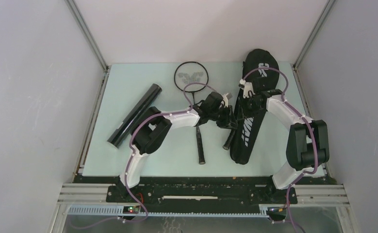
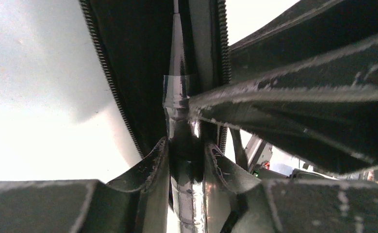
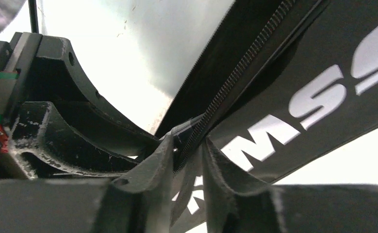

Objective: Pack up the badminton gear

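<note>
Both arms meet at the centre of the pale green surface (image 1: 177,155). The left pincer (image 2: 187,145) is clamped, partly closed, on the glossy handle of a thin black racket (image 2: 178,97), whose shaft runs into the open mouth of the large black racket-shaped bag (image 1: 260,59) with white lettering. The right pincer (image 3: 188,145) is pinched narrow on the bag's toothed zip edge (image 3: 235,73). The bag lies along the surface's 3 o'clock side, its rounded end toward 1 o'clock. A second thin black racket (image 1: 200,145) lies free, head at 12 o'clock, handle pointing to 6. A long black cylindrical tube (image 1: 136,114) lies slanted at 9 o'clock, right beside the left arm.
</note>
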### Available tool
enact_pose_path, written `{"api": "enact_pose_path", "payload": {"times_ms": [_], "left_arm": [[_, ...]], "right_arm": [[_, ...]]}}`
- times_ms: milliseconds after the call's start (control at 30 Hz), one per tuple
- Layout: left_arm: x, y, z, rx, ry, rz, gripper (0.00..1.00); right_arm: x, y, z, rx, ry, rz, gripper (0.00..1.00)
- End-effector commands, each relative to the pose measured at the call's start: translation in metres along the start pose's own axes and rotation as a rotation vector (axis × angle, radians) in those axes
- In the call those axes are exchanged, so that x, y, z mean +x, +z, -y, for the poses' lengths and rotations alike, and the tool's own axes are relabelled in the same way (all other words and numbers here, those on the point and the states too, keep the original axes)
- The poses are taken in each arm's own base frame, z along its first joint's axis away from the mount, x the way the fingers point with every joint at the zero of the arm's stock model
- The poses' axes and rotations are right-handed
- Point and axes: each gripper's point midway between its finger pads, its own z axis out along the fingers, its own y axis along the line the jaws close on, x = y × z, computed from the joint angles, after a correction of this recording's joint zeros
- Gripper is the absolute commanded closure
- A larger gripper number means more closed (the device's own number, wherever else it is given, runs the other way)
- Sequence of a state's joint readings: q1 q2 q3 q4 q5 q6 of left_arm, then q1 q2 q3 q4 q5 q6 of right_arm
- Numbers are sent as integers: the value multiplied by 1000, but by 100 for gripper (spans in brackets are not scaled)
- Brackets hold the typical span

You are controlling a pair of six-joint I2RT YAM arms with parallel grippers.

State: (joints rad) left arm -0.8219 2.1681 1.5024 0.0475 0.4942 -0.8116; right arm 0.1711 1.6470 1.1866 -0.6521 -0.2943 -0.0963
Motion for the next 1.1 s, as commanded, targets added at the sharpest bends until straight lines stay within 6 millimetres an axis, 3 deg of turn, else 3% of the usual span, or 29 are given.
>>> {"api": "enact_pose_path", "payload": {"times_ms": [0,167,300,500,667,967,1067], "left_arm": [[-24,-7,17,46,97,93,100],[-21,-8,12,32,124,89,100],[-28,-9,17,36,120,104,100],[-47,-6,43,78,51,118,100],[-42,4,68,127,14,92,100],[-32,24,67,167,-36,72,96],[-31,22,74,213,-39,75,98]], "right_arm": [[5,-4,25,62,14,-9,74],[-1,-11,31,57,9,21,100],[0,-13,30,40,19,13,100],[0,-21,7,-101,84,22,100],[-6,-19,-2,-159,138,40,100],[-18,-27,-13,-314,209,86,100],[-21,-34,-5,-332,255,102,100]]}}
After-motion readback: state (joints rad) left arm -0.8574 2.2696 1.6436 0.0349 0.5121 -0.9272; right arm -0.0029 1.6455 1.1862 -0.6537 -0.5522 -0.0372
